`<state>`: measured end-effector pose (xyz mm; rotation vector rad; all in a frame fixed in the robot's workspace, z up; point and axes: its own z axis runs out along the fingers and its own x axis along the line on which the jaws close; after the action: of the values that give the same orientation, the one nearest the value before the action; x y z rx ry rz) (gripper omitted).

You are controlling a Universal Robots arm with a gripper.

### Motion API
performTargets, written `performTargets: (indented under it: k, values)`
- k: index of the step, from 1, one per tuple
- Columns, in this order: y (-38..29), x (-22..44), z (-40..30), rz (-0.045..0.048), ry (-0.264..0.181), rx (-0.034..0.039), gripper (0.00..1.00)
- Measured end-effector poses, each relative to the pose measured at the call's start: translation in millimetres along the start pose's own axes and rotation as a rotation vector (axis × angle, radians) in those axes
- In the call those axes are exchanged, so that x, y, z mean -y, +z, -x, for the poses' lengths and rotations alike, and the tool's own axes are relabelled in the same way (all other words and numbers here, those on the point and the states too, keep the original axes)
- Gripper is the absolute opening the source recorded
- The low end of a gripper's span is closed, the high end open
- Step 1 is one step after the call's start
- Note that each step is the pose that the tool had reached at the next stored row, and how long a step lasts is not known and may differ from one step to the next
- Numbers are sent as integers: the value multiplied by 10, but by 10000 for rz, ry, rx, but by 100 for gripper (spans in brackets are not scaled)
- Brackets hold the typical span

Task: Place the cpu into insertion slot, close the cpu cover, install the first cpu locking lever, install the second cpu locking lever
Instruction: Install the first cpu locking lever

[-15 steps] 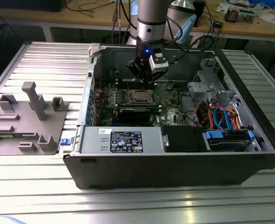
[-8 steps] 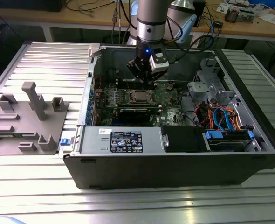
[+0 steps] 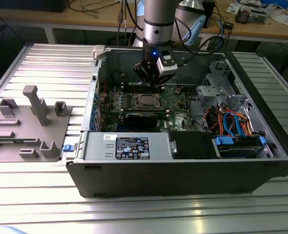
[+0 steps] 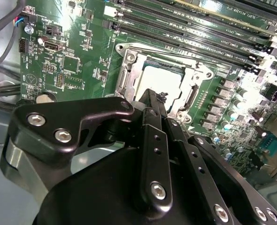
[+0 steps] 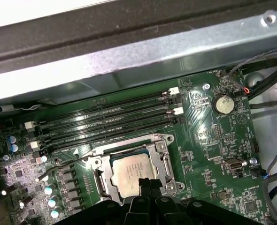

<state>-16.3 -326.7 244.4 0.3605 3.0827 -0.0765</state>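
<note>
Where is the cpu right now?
In the first wrist view the cpu sits in the insertion slot, beside the memory slots, close to the hand.

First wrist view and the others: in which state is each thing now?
cpu: seated in the insertion slot.
cpu cover: down, framing the cpu.
gripper: shut, empty, at the cpu's edge.
computer case: side open.

Memory slots [image 5: 110, 123] just beside the cpu [image 5: 131, 173]
</note>
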Motion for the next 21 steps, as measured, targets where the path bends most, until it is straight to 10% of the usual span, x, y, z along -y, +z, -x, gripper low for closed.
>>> performTargets:
  k: [21]
  values:
    - [0,0,0,25,-594,26,11]
